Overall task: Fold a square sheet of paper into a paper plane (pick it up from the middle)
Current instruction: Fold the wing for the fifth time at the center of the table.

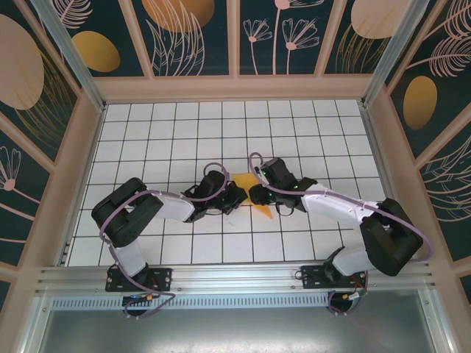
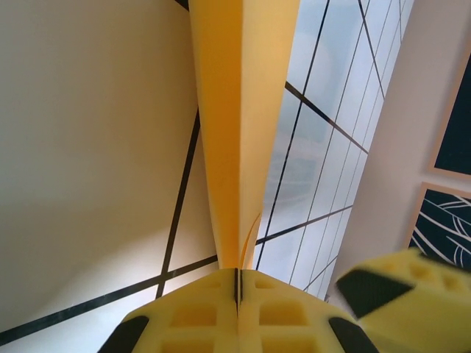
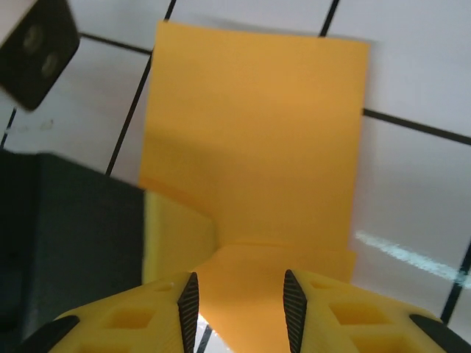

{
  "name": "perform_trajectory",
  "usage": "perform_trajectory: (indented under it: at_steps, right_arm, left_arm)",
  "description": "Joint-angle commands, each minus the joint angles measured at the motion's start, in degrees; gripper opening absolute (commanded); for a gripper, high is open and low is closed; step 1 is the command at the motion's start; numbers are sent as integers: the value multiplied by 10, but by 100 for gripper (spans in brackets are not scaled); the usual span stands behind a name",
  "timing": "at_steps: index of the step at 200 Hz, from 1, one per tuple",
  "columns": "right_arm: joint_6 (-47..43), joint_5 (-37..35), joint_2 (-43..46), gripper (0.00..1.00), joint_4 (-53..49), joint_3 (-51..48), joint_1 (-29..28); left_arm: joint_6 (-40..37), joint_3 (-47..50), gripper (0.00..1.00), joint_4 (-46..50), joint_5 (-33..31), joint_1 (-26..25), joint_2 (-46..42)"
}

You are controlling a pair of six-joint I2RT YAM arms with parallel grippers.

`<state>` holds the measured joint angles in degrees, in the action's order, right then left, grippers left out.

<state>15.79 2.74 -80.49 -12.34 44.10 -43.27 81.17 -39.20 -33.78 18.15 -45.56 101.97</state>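
The orange-yellow sheet of paper (image 1: 247,181) is folded and held up above the table's middle, between the two arms, with a pointed end (image 1: 263,212) toward the near side like a paper plane. In the left wrist view it stands on edge as a narrow creased strip (image 2: 235,118). My left gripper (image 2: 238,271) is shut on its near end, pads pressed together on the fold. In the right wrist view the paper (image 3: 254,140) spreads flat ahead and runs between my right gripper's (image 3: 241,301) jaws, which stand apart without pinching it. Both grippers (image 1: 237,195) (image 1: 257,193) meet at the paper.
White tiled table (image 1: 176,132) with dark grid lines, walled by patterned panels (image 1: 191,37) on three sides. A metal rail (image 1: 235,278) runs along the near edge by the arm bases. The left gripper's yellow finger (image 3: 173,235) and black body (image 3: 66,235) sit close beside my right jaws.
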Motion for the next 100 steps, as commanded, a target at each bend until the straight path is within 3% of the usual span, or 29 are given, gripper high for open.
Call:
perform_trajectory:
  at_steps: [1, 100]
  right_arm:
    - [-28, -50, -10, 40, -15, -12, -26]
    - [-111, -80, 10, 48, 13, -51, -56]
  left_arm:
    - [-7, -21, 0, 34, 5, -2, 6]
    - [-1, -35, 0, 32, 39, 11, 20]
